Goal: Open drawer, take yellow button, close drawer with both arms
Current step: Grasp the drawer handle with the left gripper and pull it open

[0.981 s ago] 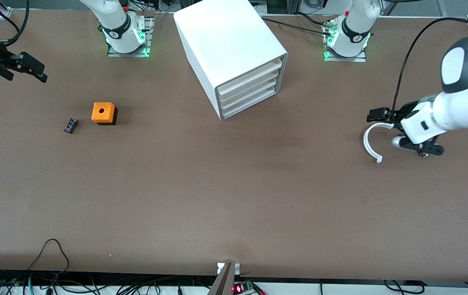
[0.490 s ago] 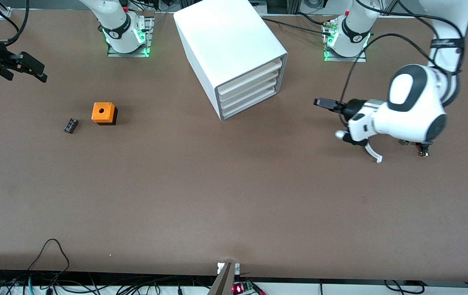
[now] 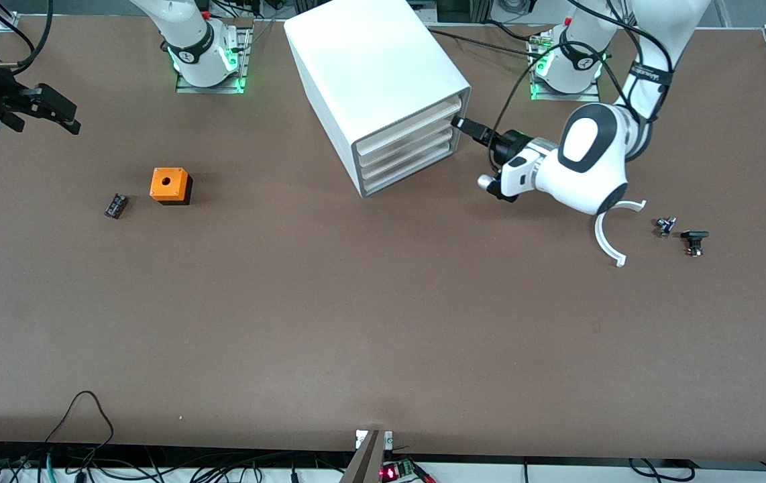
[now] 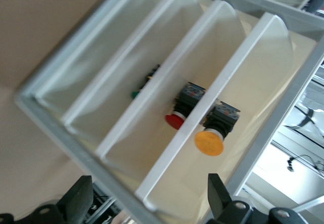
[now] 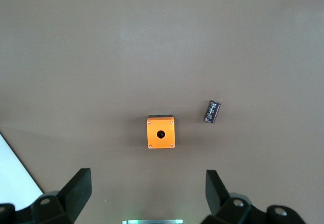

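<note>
- Front view: white cabinet (image 3: 377,87) stands between the two arm bases, holding four shallow white drawers stacked one above another. Top drawer (image 3: 410,125) sits flush, closed.
- Front view: left gripper (image 3: 465,125) is right at the cabinet's front, by the upper drawers; whether it touches I cannot tell. Right gripper (image 3: 54,111) waits in the air at the right arm's end of the table.
- Front view, count: one orange cube (image 3: 170,185) with a hole, one small black part (image 3: 115,205) just beside it, one white curved piece (image 3: 608,235), two small dark parts (image 3: 681,233) near it at the left arm's end.
- Left wrist view: left fingers (image 4: 78,201) stand wide apart, nothing between them. Button (image 4: 213,131) lies inside the top drawer: round orange cap, blue-black body. One red-capped button (image 4: 180,106) lies in the drawer below, one green-tipped part (image 4: 140,85) in the third.
- Right wrist view: right fingers (image 5: 77,186) spread wide, empty, over the cube and black part.
</note>
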